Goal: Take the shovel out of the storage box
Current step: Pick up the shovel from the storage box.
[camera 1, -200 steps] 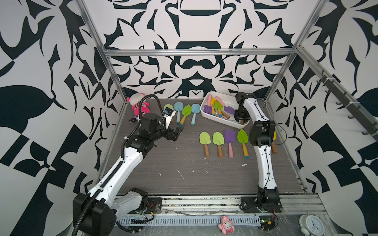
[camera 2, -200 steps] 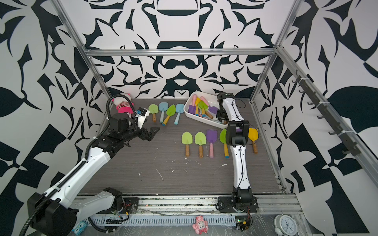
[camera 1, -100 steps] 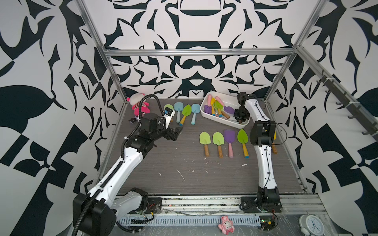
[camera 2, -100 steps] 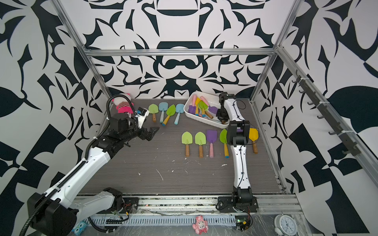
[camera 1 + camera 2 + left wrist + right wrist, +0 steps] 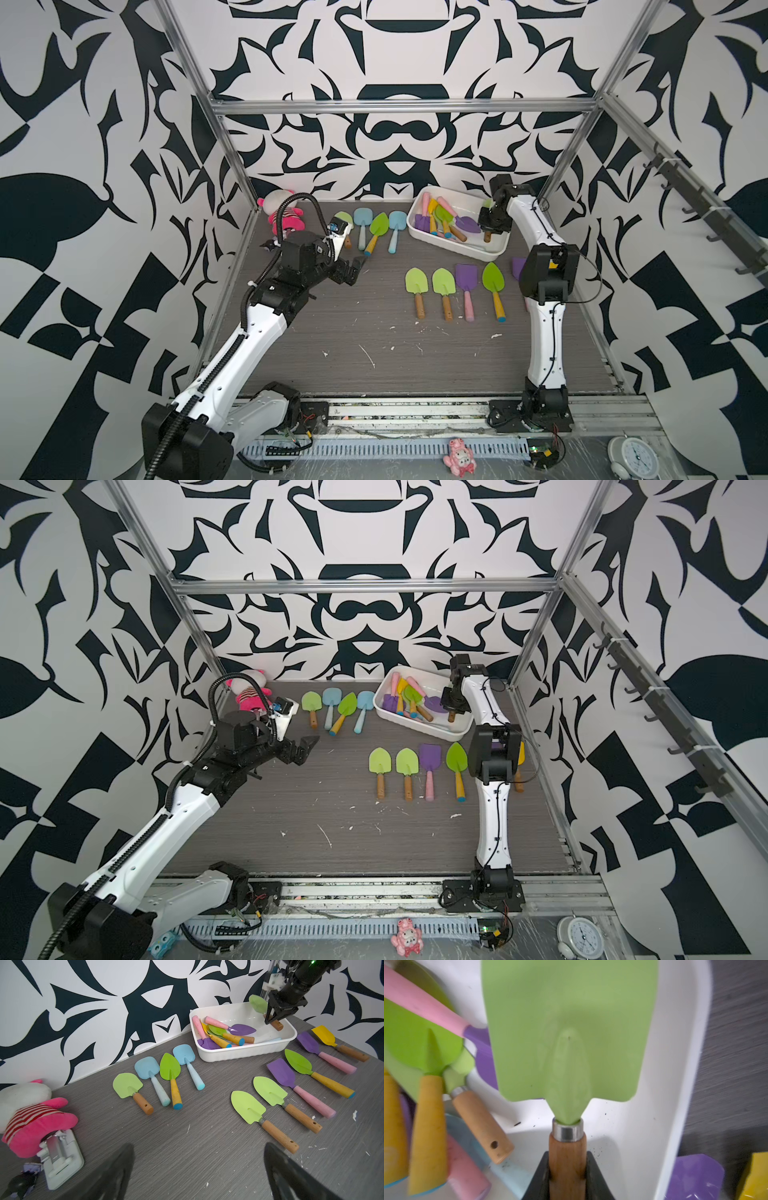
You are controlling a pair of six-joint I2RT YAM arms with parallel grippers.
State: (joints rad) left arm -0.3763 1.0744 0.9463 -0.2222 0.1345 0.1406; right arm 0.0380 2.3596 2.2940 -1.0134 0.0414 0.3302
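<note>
The right arm rises from its base, bends at the elbow and folds its wrist down over the right end of the storage box [image 5: 239, 1053], where the right gripper [image 5: 568, 1167] clamps the wooden handle of a pale green shovel [image 5: 566, 1032]. The shovel's long axis is tilted, blade raised toward the back wall and handle end lower (whether it touches the box floor cannot be told). The left arm reaches high over the table [image 5: 374, 332], with the left gripper [image 5: 307, 750] spread wide and empty.
</note>
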